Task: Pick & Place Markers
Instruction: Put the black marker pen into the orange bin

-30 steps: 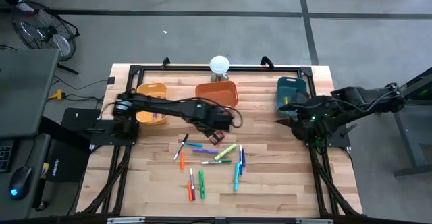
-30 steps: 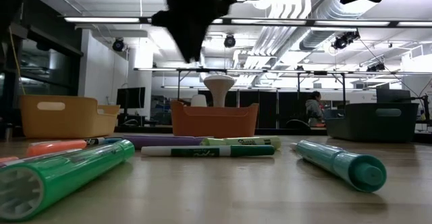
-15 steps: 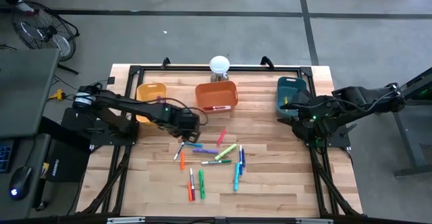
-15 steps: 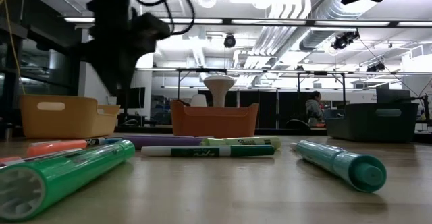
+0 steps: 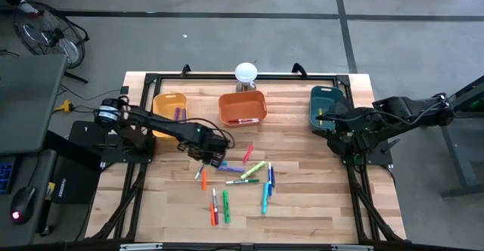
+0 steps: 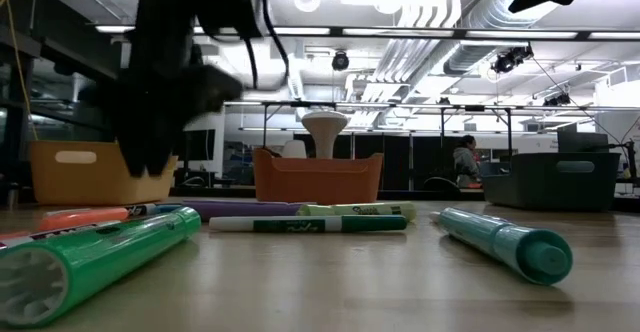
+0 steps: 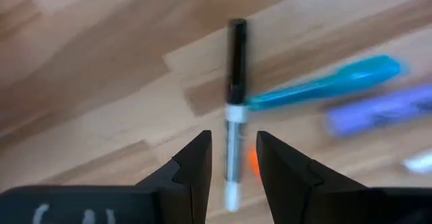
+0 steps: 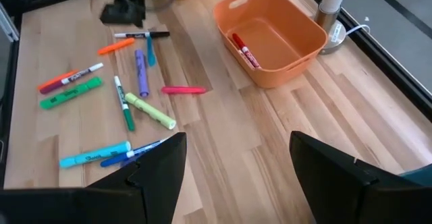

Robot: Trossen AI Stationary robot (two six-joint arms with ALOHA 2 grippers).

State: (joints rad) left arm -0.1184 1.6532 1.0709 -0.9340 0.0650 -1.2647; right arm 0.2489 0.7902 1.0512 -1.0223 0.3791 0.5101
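Several markers (image 5: 242, 177) in many colours lie loose on the middle of the wooden table. My left gripper (image 5: 211, 159) points down over the left end of the group. It is open, with a white-bodied, black-capped marker (image 7: 235, 62) below the gap between its fingers (image 7: 196, 158); I cannot tell whether they touch it. A teal marker (image 7: 324, 84) and a purple one (image 7: 381, 110) lie just beside it. My right gripper (image 8: 239, 158) waits open, raised by the teal bin (image 5: 327, 103). A red marker (image 8: 244, 50) lies in the orange bin (image 8: 297, 32).
A yellow bin (image 5: 169, 109), the orange bin (image 5: 243, 107) and the teal bin stand in a row along the far side. A white mushroom-shaped stand (image 5: 246, 73) sits behind the orange bin. A black frame (image 5: 151, 81) edges the table. Bare wood lies toward the near edge.
My left gripper has swung from in front of the orange bin toward the table's left, then come toward the near edge and down over the black-capped marker, rolling its wrist on the way. Its finger gap looks unchanged.
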